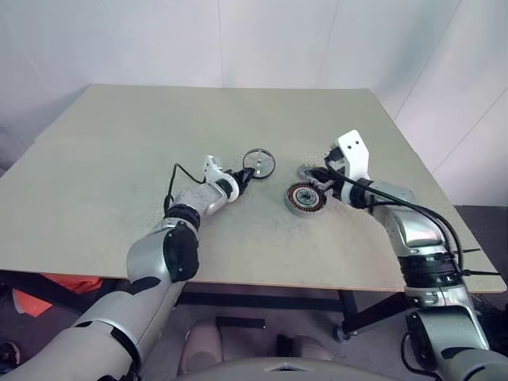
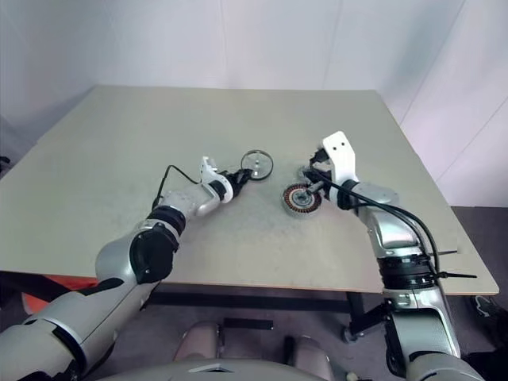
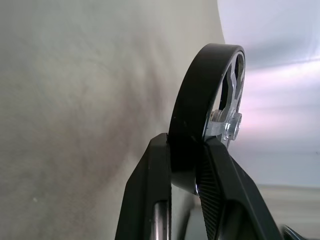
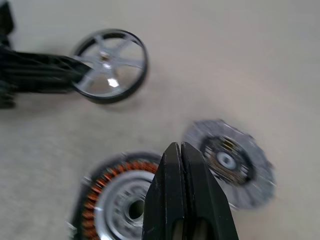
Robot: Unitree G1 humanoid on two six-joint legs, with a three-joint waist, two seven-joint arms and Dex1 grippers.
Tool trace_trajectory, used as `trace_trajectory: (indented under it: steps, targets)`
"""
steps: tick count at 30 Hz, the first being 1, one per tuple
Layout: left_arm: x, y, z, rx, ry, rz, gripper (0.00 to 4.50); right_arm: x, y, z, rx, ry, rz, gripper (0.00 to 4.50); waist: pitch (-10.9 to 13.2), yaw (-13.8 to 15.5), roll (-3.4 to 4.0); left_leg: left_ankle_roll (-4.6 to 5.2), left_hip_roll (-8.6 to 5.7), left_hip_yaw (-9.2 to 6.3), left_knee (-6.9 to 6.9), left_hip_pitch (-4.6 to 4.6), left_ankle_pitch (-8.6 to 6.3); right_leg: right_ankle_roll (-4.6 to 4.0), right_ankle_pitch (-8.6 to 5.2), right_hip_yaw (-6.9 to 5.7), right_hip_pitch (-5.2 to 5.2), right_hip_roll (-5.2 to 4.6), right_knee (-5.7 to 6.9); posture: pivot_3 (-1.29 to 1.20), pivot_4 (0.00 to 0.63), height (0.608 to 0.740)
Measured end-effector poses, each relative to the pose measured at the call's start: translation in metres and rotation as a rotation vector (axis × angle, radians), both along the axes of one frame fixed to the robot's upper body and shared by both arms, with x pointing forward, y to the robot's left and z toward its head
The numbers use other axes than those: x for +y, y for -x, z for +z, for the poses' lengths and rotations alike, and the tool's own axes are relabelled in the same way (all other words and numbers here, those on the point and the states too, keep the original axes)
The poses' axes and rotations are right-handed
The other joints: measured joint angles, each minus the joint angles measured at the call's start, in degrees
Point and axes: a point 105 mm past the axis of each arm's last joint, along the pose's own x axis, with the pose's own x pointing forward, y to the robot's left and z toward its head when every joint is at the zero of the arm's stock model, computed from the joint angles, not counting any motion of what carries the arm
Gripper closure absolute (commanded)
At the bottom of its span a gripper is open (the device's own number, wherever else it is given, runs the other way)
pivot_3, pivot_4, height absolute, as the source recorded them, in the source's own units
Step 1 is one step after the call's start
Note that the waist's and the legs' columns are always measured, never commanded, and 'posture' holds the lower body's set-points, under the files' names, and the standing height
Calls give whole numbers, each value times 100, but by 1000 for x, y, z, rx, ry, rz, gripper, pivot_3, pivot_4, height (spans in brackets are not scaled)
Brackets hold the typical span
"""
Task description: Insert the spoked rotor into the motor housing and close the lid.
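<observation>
The left gripper [image 3: 187,172] clamps the spoked rotor [image 1: 258,162] by its black rim, upright above the table [image 1: 119,159]. The right gripper [image 4: 181,155] is pinched shut, empty — motor housing [image 4: 117,200] just below its tips, the lid [image 4: 230,162] beside them.

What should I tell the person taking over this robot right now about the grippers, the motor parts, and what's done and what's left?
Left gripper: shut on the rim of the spoked rotor, holding it on edge.
Right gripper: shut, holding nothing, hovering above the motor housing.
Motor housing: on the table, windings facing up, nothing in it.
Lid: flat on the table beside the housing.
Done: rotor picked up.
Left: seat the rotor in the housing, then fit the lid.
</observation>
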Motion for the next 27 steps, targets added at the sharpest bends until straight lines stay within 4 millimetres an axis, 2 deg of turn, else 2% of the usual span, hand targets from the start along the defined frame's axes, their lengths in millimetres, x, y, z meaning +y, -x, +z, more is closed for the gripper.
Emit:
trace_trajectory:
  steps: [3, 7, 9, 11, 16, 27]
  targets:
    - [-12, 3, 18, -36, 44, -69, 4109, -36, -2, -3, 8, 45, -117, 4500, 4, 6, -2, 0, -3, 2, 1, -2, 0, -1, 0, 0, 1, -4, 0, 0, 0, 740]
    - [-40, 10, 37, -71, 86, -157, 4109, -61, -2, -8, 15, 79, -208, 4500, 4, -10, -1, 9, -3, 6, 2, -1, -5, -1, 0, -1, 0, -5, -1, 0, 0, 740]
    - [-58, 17, 41, -60, 106, -208, 4109, -63, -2, -8, 7, 82, -225, 4500, 6, -14, 2, 18, -3, 7, 2, -2, -10, -1, 0, 0, -2, -5, -1, 0, 0, 740]
    - [-68, 24, 41, -41, 93, -257, 4109, -64, -2, -8, 2, 84, -228, 4500, 6, -40, 3, 24, -4, 11, 2, -1, -13, -1, -1, 0, -5, -1, -1, 0, 0, 740]
    - [-74, 31, 36, -4, 58, -305, 4109, -70, 4, -17, 20, 93, -261, 4500, 12, -22, 13, 28, -4, 11, 2, -4, -15, 0, -1, -1, -6, -1, -3, 0, 0, 740]
    - [-74, 32, 35, 17, 74, -311, 4109, -67, 7, -12, 6, 82, -256, 4500, 14, -17, 16, 31, -4, 10, 2, -6, -17, 2, -2, -1, -6, -4, -7, 0, 0, 740]
